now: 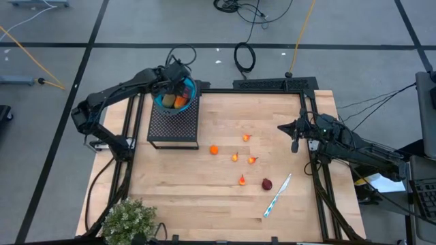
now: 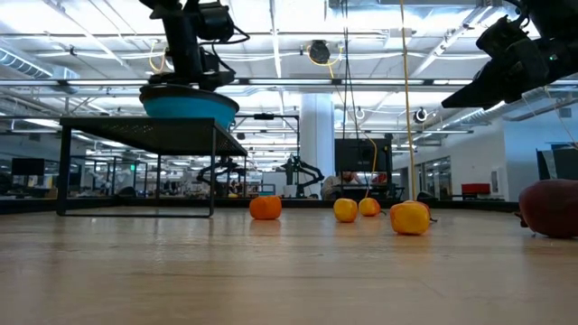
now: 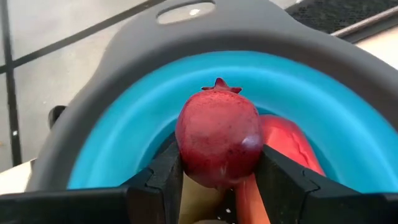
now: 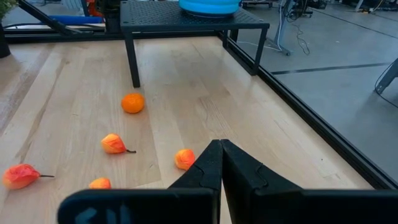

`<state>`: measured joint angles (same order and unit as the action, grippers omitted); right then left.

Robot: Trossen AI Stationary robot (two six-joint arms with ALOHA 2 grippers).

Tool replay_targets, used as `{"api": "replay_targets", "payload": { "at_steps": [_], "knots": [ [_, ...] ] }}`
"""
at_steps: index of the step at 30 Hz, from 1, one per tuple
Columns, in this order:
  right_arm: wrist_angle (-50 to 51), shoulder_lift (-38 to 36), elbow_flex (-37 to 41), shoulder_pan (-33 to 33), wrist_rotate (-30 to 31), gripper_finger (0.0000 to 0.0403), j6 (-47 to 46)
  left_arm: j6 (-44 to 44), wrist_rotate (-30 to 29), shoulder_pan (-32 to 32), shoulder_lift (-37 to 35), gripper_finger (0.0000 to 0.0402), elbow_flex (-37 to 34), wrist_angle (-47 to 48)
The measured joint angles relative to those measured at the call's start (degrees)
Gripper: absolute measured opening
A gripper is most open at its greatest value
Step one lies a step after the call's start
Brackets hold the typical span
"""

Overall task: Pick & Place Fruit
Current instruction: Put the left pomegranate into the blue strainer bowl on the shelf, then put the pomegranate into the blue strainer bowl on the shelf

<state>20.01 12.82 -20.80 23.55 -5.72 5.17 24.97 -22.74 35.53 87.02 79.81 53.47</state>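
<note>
Gripping a dark red pomegranate-like fruit (image 3: 217, 138) between half-open fingers, the left gripper (image 1: 178, 80) hangs over the blue bowl (image 1: 190, 90) at the table's eleven o'clock. The right gripper (image 1: 295, 129), fingers pressed together and empty, waits near three o'clock.

High overhead; low table-level; wrists close; all share blue bowl (image 1: 175, 101).

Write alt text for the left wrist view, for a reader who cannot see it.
The left gripper holds a dark red ball-shaped fruit with a small crown on top between its two dark fingers, just above a blue bowl with a grey rim. A red-orange piece already lies in the bowl behind the held fruit.
</note>
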Motion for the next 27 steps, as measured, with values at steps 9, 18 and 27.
{"api": "replay_targets", "payload": {
  "at_steps": [9, 18, 27],
  "knots": [
    [0.0, 0.0, 0.0, -0.02, -0.02, 0.0, 0.0, -0.72, 0.17, 0.02, 0.0, 0.0202, 0.0, -0.04],
    [0.0, 0.0, 0.0, -0.02, -0.07, 0.0, 0.0, -4.36, 0.2, 0.31, -0.81, 0.0266, 0.4, 0.07],
    [-8.66, -0.02, 0.02, -0.02, -0.48, 0.0, -9.95, -0.97, 0.48, -2.52, -8.05, 0.0273, 7.86, 0.14]
  ]
}}
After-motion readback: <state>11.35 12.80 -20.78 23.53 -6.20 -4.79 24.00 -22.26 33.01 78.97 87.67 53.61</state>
